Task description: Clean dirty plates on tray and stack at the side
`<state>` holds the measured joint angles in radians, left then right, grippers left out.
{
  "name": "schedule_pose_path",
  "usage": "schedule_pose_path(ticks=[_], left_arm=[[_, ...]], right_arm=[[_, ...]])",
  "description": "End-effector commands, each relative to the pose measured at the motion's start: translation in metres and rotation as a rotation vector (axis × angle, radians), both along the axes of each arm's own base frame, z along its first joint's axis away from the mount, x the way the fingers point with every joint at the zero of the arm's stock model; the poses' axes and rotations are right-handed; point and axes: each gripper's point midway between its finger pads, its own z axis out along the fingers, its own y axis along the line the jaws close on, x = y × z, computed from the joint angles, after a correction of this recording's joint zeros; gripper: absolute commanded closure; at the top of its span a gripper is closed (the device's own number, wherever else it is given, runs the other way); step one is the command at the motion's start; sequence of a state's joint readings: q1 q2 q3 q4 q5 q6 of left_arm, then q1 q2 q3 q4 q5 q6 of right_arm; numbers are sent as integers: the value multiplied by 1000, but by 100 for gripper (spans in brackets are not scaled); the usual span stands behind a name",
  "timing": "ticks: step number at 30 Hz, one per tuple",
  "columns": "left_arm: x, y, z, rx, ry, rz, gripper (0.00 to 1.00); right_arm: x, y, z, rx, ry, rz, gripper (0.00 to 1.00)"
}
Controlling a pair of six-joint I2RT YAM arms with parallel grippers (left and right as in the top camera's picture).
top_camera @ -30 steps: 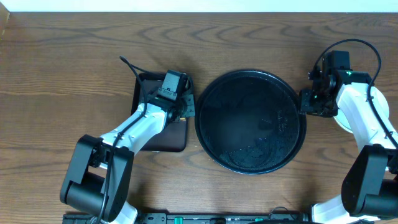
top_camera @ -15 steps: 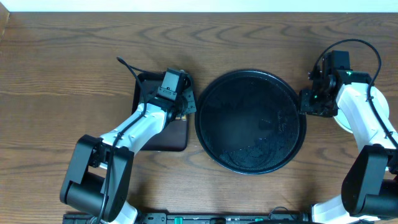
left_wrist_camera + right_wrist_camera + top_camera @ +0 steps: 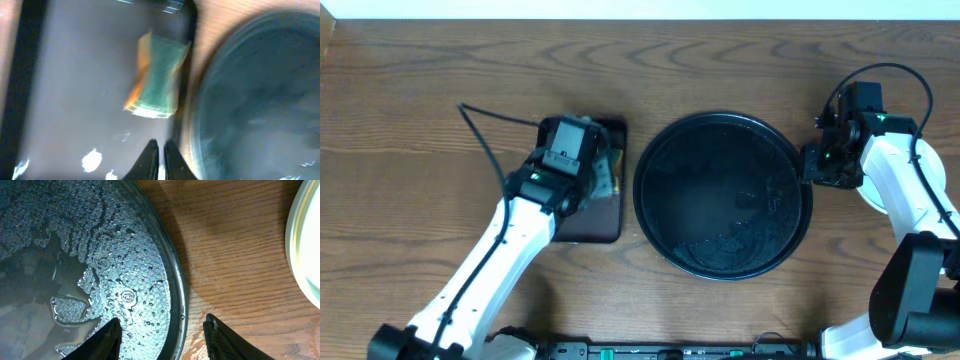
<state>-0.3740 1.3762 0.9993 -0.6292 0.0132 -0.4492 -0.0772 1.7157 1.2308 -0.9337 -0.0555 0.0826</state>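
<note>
Overhead view: the wet black tray [image 3: 720, 200] sits mid wooden desk [image 3: 410, 220], with a pale plate [image 3: 307, 240] off its right rim. My right gripper [image 3: 162, 337] hangs half open there, holding nothing. The left gripper [image 3: 159, 150], pinched closed on nothing, has risen above the sponge [image 3: 157, 82] on the small dark tray [image 3: 75, 100].

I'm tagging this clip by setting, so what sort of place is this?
Probably a robot test bench set up for dishwashing, not a real kitchen: a left arm and right arm at a wood table, a wet black tray, and a sponge on a small tray.
</note>
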Motion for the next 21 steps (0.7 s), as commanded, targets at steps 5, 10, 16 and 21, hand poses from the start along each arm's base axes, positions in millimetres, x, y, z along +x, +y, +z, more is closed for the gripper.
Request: schedule_pose_path(ticks=[5,10,16,21], left_arm=[[-44,39,-55,197,206,33,92],[-52,42,-78,214,248,31,92],[-58,37,-88,191,294,17,92],[-68,30,-91,144,337,-3,92]], right_arm=[[-1,3,1,4,-3,16,48],[-1,3,1,4,-2,17,47],[-2,3,1,4,-2,17,47],[-3,3,1,4,5,17,47]])
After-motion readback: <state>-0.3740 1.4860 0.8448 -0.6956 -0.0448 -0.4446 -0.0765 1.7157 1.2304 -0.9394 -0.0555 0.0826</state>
